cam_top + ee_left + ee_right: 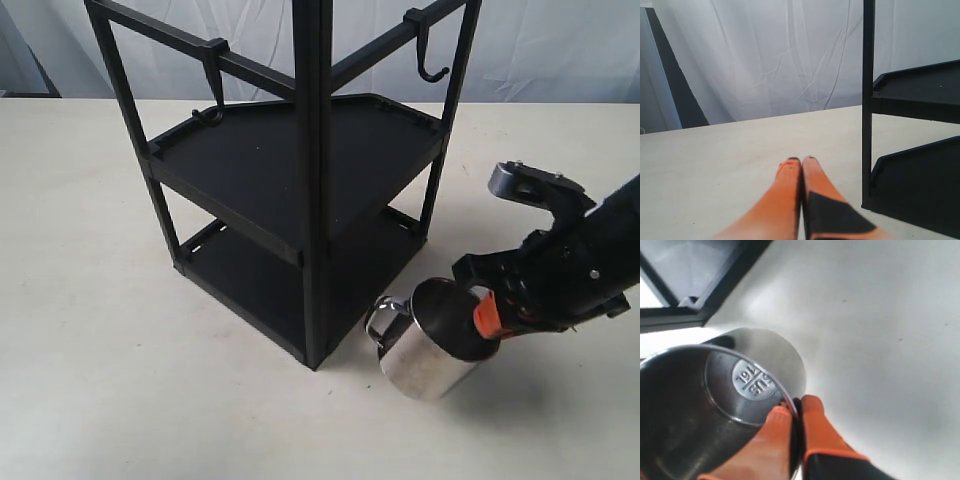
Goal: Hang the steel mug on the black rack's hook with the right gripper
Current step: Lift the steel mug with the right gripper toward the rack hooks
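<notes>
The steel mug [430, 345] is tilted just above the table in front of the black rack [290, 170], its handle [380, 320] toward the rack's front post. My right gripper [487, 318] is shut on the mug's wall at the rim, one orange finger inside, one outside. In the right wrist view the mug's inside [715, 405] fills the frame beside the gripper [796, 407]. Two hooks hang from the top rails: one at the right [428, 55], one at the left [211, 95]. My left gripper [801, 161] is shut on nothing, raised well over the table beside a rack post [868, 100].
The rack's two shelves [300, 150] are bare. Pale tabletop [120, 380] spreads on all sides of the rack. A white curtain [765, 55] hangs behind the table.
</notes>
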Tool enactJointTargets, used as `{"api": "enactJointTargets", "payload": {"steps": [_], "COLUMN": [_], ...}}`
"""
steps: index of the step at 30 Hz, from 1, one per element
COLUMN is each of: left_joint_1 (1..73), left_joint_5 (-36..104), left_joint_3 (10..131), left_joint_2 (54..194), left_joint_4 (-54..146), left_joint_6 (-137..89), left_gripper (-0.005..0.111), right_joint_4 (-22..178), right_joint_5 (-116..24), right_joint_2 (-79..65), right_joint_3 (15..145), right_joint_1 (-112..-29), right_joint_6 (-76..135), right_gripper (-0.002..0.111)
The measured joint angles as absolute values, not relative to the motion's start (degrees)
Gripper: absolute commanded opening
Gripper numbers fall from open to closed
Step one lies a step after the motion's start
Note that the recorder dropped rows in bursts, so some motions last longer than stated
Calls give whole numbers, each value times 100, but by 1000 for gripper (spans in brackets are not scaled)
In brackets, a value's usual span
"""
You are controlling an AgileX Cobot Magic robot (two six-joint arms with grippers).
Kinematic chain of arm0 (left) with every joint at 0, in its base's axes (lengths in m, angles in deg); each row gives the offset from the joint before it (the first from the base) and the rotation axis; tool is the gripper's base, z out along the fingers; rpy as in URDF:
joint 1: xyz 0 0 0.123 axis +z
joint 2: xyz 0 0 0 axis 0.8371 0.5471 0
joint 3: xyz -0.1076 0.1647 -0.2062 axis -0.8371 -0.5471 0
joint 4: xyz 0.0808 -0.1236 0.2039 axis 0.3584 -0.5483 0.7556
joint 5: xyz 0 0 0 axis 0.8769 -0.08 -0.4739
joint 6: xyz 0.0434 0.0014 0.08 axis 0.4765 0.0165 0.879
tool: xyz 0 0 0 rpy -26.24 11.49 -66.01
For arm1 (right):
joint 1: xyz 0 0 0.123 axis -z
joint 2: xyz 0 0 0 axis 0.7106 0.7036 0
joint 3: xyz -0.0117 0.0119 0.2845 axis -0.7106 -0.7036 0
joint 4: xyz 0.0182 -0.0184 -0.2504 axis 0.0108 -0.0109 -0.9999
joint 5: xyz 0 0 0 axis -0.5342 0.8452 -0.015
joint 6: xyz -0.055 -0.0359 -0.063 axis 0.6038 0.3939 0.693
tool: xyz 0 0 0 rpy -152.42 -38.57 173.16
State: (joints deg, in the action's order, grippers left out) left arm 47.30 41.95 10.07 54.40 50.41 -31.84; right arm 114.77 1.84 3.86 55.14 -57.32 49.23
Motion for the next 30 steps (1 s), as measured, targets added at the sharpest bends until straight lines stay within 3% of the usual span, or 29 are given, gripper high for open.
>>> {"api": "enactJointTargets", "payload": {"steps": [7, 12, 21, 30], "left_joint_1": [4730, 4730, 4730, 4730], "left_joint_5": [4195, 4195, 4195, 4195], "left_joint_3": [1007, 1007, 1007, 1007], "left_joint_2": [5440, 5440, 5440, 5440], "left_joint_4": [5041, 5041, 5041, 5041], "left_joint_6": [-3184, -3184, -3184, -3184], "left_gripper": [2, 2, 2, 2], "right_joint_4": [12947, 14827, 17345, 17706], "right_joint_5": [441, 142, -2316, -3100], "right_joint_2": [-1059, -1594, -1365, -611], "right_joint_3": [4693, 4526, 4738, 5750], "right_joint_1": [-5821, -6581, -8871, -9333], "right_joint_6": [5119, 5530, 5971, 6006], "right_gripper": [-1, -1, -1, -1]}}
